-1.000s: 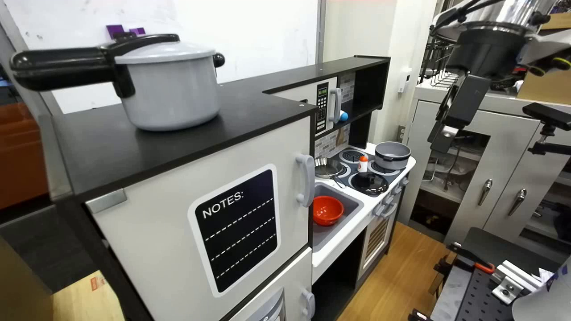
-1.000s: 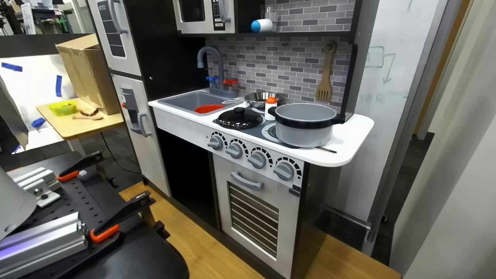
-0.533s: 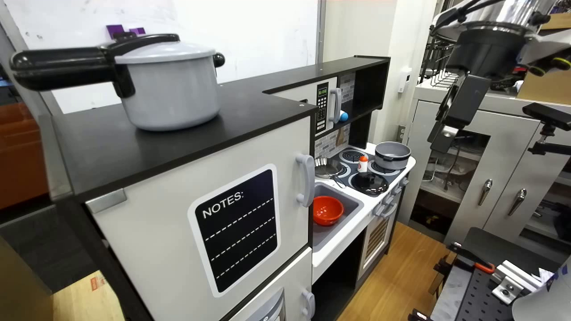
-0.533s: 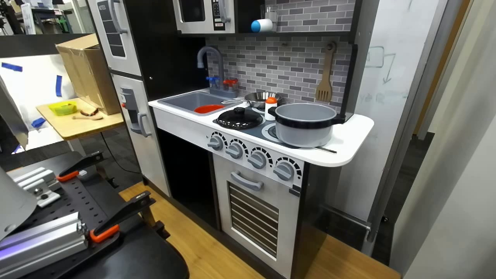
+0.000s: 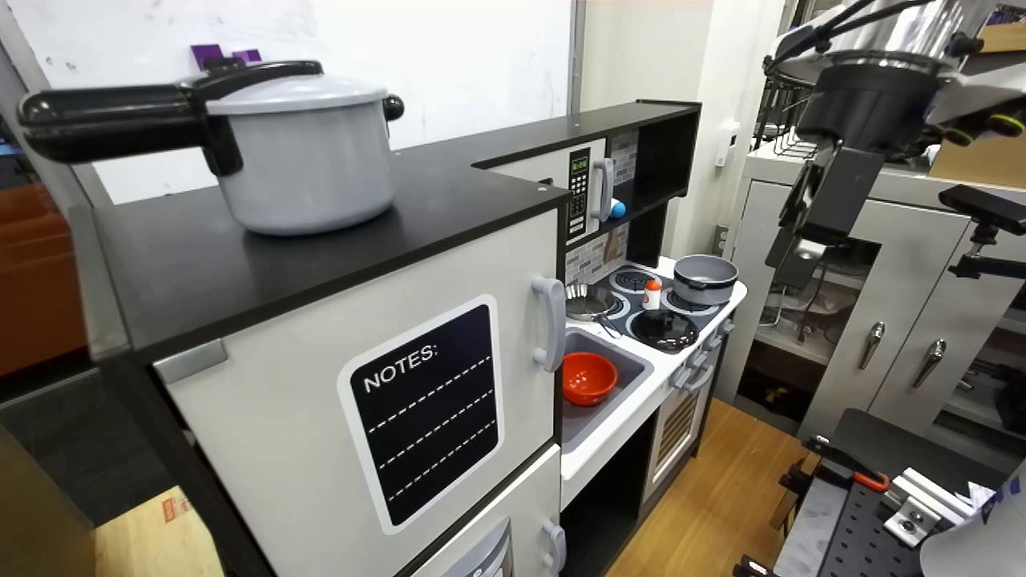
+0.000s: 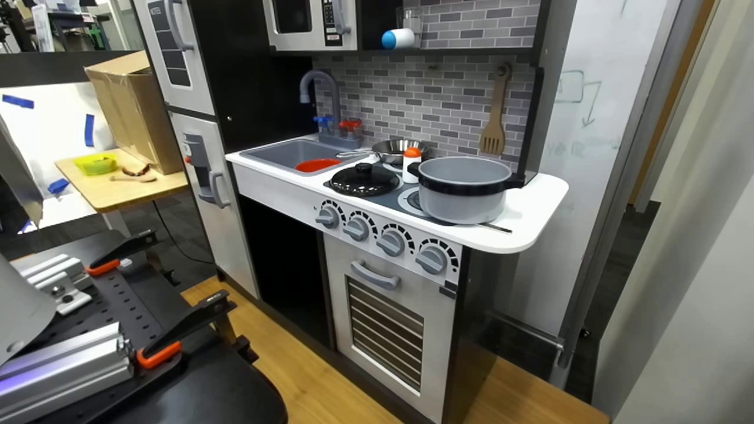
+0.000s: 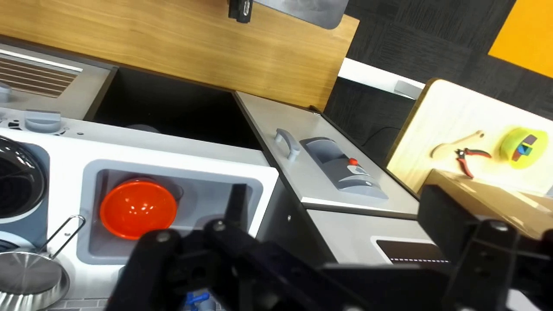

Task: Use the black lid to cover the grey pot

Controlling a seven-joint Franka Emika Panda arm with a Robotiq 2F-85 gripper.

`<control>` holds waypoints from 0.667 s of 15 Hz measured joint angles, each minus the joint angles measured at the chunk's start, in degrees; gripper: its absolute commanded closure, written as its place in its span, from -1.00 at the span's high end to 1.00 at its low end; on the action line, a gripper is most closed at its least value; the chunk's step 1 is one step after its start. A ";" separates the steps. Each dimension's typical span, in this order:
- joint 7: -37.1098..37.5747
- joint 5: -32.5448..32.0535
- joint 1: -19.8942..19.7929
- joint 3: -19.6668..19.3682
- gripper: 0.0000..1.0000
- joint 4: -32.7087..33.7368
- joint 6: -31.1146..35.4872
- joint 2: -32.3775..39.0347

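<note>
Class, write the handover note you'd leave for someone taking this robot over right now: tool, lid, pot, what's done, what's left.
Tool: open, holding nothing, raised in the air.
Black lid: lying knob-up on the stovetop, on the side next to the sink.
Grey pot: upright and uncovered, at the end away from the sink.
Done: no part of the covering; the lid is not grasped.
Left: grip the lid, probably by its knob, and set it on the pot. Mind the white shaker standing near both.
</note>
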 measured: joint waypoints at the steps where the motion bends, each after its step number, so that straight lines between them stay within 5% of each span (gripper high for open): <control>1: 0.14 -0.63 -0.19 0.41 1.00 0.00 0.33 0.76; 10: 11.73 -12.55 -9.08 6.55 1.00 1.58 10.42 13.94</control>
